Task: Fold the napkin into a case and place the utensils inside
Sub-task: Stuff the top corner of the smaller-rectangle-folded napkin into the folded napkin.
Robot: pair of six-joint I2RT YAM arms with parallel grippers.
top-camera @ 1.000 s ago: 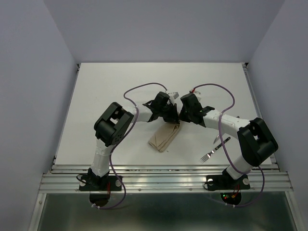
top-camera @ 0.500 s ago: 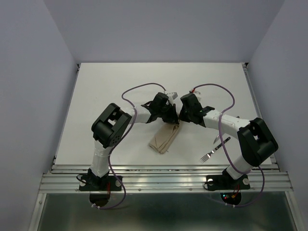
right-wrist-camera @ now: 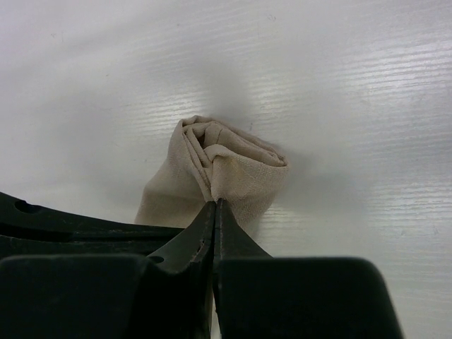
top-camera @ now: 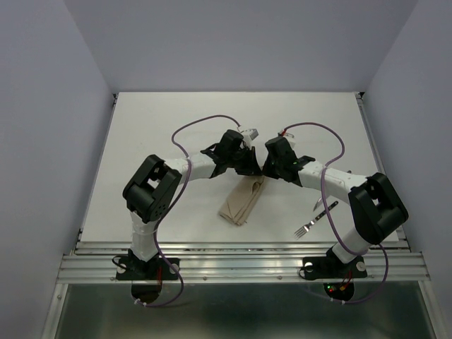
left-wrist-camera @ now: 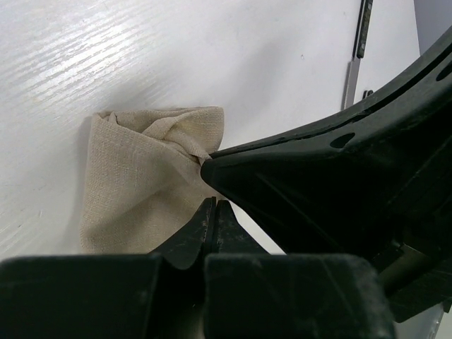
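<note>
While the right gripper (right-wrist-camera: 214,205) pinches the far end of the folded napkin (top-camera: 240,203), we find the left gripper (left-wrist-camera: 214,206) pressed together alongside; the cloth lies lengthwise toward the near edge of the bench (top-camera: 141,141).

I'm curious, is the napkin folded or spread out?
Folded: the napkin is a narrow strip, with layers showing at its end.
</note>
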